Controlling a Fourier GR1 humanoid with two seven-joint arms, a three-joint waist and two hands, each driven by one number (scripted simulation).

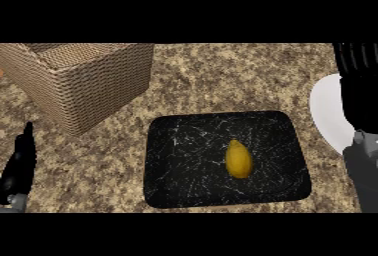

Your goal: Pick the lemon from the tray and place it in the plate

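A yellow lemon — oval, pointed at one end — is seen on the black tray; the right hand is held open, fingers straight, empty.

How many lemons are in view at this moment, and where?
1. The single lemon lies on the black tray, right of its centre. Neither hand touches it. The wicker basket's inside is mostly out of sight, so more could be hidden there.

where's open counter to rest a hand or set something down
Bare counter lies between the wicker basket and white plate, above the black tray. Another patch sits between the left hand and tray. The right hand crowds the plate.
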